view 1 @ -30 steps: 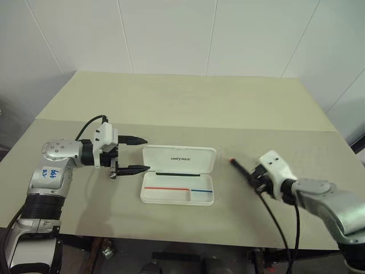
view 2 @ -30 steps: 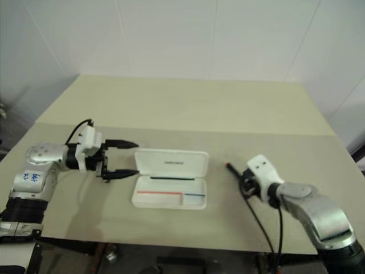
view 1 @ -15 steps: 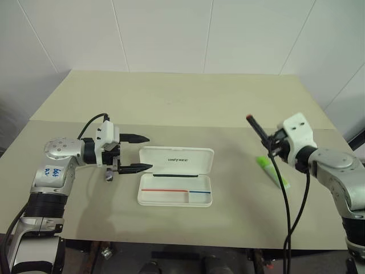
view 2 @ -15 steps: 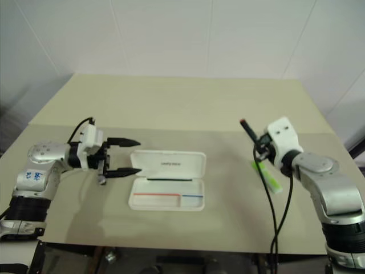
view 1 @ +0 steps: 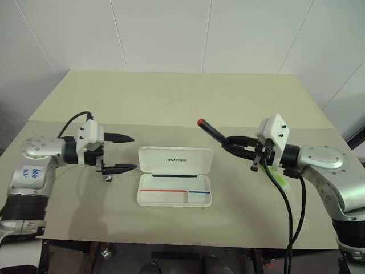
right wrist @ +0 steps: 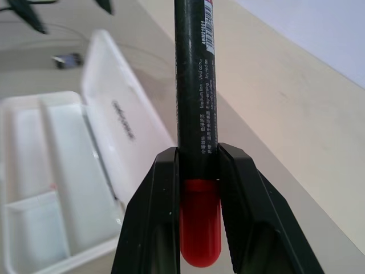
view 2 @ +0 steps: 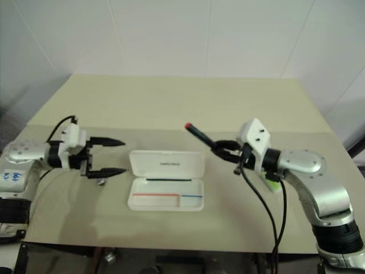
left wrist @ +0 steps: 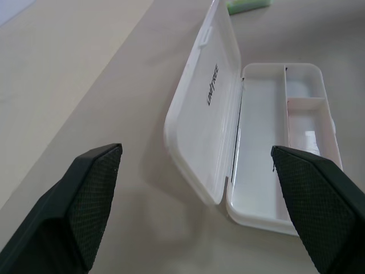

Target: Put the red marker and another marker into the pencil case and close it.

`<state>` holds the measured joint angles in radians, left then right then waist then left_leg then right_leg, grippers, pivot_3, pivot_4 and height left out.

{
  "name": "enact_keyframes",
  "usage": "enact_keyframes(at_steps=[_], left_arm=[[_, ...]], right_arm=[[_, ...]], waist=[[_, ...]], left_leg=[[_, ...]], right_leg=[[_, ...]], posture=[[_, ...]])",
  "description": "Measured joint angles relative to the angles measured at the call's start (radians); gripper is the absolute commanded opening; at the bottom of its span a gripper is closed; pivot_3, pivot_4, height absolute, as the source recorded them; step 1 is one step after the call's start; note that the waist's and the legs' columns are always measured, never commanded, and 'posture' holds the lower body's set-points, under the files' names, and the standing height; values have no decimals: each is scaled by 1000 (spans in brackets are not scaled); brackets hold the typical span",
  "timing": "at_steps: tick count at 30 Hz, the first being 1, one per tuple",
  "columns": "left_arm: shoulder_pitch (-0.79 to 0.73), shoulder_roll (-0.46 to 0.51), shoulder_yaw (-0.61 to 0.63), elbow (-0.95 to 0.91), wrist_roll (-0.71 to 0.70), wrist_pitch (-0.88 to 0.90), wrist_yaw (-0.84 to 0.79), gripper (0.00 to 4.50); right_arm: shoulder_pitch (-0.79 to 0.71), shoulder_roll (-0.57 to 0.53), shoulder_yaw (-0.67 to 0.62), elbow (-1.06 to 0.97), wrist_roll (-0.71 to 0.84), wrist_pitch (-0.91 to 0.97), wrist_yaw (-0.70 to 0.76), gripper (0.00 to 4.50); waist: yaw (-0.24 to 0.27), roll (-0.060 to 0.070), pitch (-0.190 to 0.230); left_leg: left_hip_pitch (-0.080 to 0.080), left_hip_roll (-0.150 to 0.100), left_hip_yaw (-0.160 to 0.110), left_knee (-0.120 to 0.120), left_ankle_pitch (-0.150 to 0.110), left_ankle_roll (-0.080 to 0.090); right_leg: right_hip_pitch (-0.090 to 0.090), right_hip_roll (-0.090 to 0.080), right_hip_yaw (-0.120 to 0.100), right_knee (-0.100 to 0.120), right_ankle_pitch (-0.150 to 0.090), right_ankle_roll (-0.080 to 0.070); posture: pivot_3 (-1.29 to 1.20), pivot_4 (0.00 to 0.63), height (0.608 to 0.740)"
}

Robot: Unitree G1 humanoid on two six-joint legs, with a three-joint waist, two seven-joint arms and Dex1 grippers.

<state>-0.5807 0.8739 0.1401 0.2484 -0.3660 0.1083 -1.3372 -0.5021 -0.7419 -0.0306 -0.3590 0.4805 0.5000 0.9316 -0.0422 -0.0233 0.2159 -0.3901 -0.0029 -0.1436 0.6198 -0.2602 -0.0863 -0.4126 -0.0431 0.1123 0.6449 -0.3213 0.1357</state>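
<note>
The white pencil case (view 1: 175, 176) lies open at the table's middle, lid (left wrist: 208, 108) tilted back and tray (left wrist: 259, 142) holding nothing. My right gripper (view 1: 229, 144) hangs to the case's right, above the table, shut on the red marker (view 1: 212, 131). The marker's red tip points up and left over the lid's far right corner. In the right wrist view the black barrel (right wrist: 194, 97) runs between both fingers (right wrist: 165, 194). The lime-green marker (view 1: 281, 179) lies on the table under my right wrist, partly hidden. My left gripper (view 1: 135, 152) hovers open just left of the case.
A small dark object (view 1: 108, 178) lies on the table below my left gripper. A black cable (view 1: 285, 205) hangs from my right wrist past the table's front edge. The beige table (view 1: 182, 100) stretches back to a white wall.
My right gripper has lifted the red marker off the table, swung left toward the case and tilted the marker. The green marker came into view. My left gripper drew slightly left, away from the case.
</note>
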Motion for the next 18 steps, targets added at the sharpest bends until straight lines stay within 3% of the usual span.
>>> enact_keyframes(at_steps=[10, 18], left_arm=[[78, 85, 48, 82, 11, -59, -31, 4500], [81, 89, 48, 119, 16, -77, -32, 4500]], right_arm=[[-25, 2, 193, 5, -68, -74, 158, 591], [-81, 61, 344, 99, -231, -94, 151, 591]], waist=[[-9, 0, 0], [-15, 0, 0]], left_leg=[[0, 0, 0, 0, 0, 0], [1, 0, 0, 0, 0, 0]], right_leg=[[0, 0, 0, 1, 0, 0], [-1, 0, 0, 2, 0, -1]], posture=[[0, 150, 740], [0, 150, 740]])
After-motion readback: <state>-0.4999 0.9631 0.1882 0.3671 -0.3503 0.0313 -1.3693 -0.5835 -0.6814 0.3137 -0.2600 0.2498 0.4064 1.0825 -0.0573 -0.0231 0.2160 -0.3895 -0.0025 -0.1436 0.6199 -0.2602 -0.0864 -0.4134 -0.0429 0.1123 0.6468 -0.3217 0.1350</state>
